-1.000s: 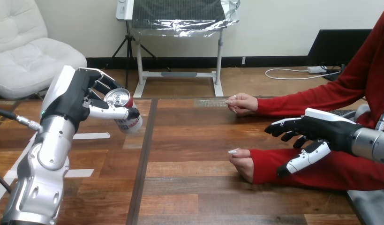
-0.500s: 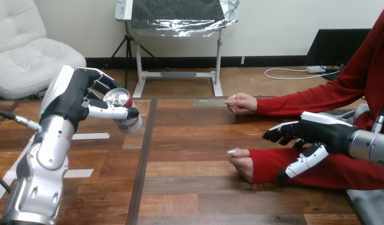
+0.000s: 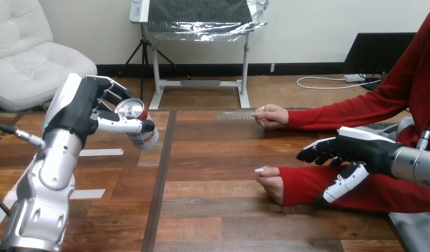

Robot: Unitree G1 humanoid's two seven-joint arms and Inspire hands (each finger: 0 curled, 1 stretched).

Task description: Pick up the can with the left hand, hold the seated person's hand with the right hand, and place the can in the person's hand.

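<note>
Two robot hands are up over the table (image 3: pixel 218 220), and I'm placing everything against the dark seam (image 3: pixel 159 184) that runs down the boards. Left of that seam, my left hand (image 3: pixel 84 113) is clenched around the can (image 3: pixel 144 137). The thumb lies across its front and the fingers wrap behind, so the can hangs clear of the wood, tipped with its silver top toward the camera. The can's lower end sits just left of the seam, above two pale tape strips (image 3: pixel 101 152) stuck to the boards farther left. Right of the seam, the person's near hand (image 3: pixel 271 184) rests on the table in a loose fist, knuckles toward the seam. The person's far hand (image 3: pixel 271 115) also lies on the wood, farther back on that same side. My right hand (image 3: pixel 359 149) is farther right of the seam than either of them, poised over the red sleeve (image 3: pixel 307 184) of the near arm — behind the wrist, not at the fist. Its fingers are loosely extended toward the seam, and its thumb (image 3: pixel 343 184) hangs apart below them in front of the sleeve, so it is released and grasping nothing. Whether it touches the sleeve I cannot tell — only that it overlaps it from this angle.
</note>
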